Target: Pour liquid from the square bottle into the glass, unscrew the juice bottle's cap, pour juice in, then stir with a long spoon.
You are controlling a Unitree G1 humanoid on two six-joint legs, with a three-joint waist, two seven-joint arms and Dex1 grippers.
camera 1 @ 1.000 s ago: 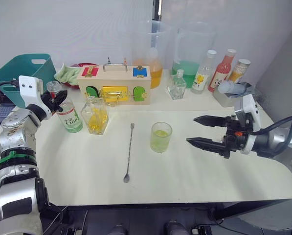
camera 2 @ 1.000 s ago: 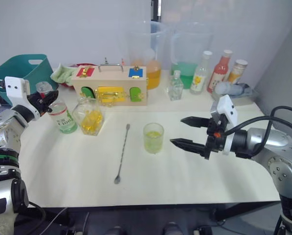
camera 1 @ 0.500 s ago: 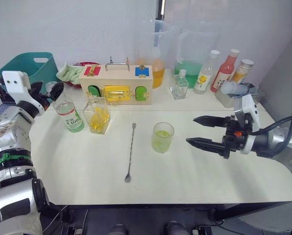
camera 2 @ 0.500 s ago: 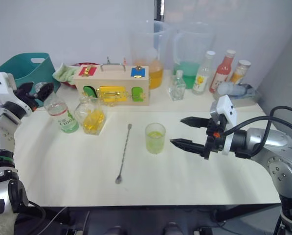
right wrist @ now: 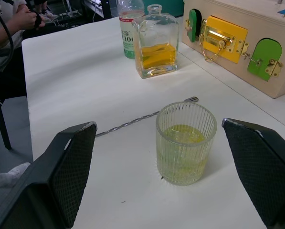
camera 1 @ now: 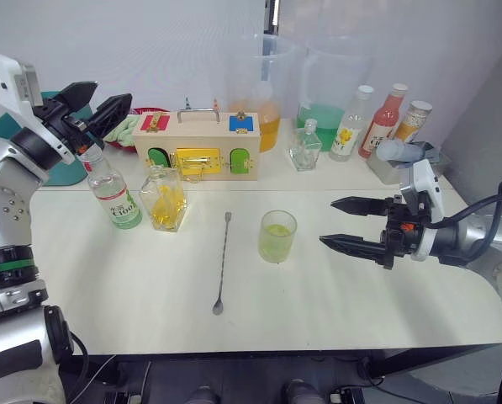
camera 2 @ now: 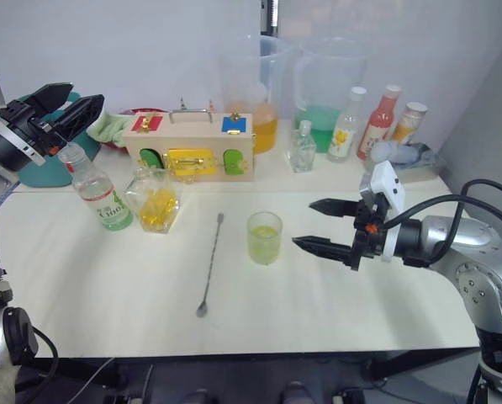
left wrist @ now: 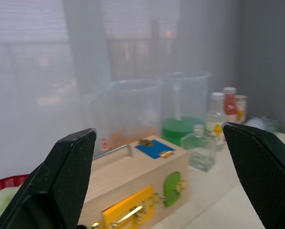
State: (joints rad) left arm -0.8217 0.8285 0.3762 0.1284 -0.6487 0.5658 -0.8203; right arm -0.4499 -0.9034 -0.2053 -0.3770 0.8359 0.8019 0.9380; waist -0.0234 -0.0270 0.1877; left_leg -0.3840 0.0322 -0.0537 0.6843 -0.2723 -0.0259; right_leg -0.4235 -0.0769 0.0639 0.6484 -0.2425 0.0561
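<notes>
The juice bottle (camera 1: 114,192) stands upright at the table's left with its neck bare; the cap is out of view. Right beside it is the square bottle (camera 1: 164,199), about a third full of yellow liquid (right wrist: 156,55). At the table's middle the ribbed glass (camera 1: 277,236) holds a little yellow-green drink. Left of the glass the long spoon (camera 1: 223,263) lies flat on the table. My left gripper (camera 1: 112,93) hangs open and empty, high above the juice bottle. Open and empty too, my right gripper (camera 1: 328,222) hovers well above the table, just right of the glass.
A wooden latch box (camera 1: 197,145) stands behind the bottles, with two big measuring jugs (camera 1: 259,80) and several small bottles (camera 1: 385,120) along the back. A teal basket (camera 1: 34,126) sits at the back left. A person's hand (right wrist: 23,18) shows beyond the table's left end.
My left gripper has risen from the juice bottle's neck to well above it, open. The bottle stays standing. The right gripper has not moved.
</notes>
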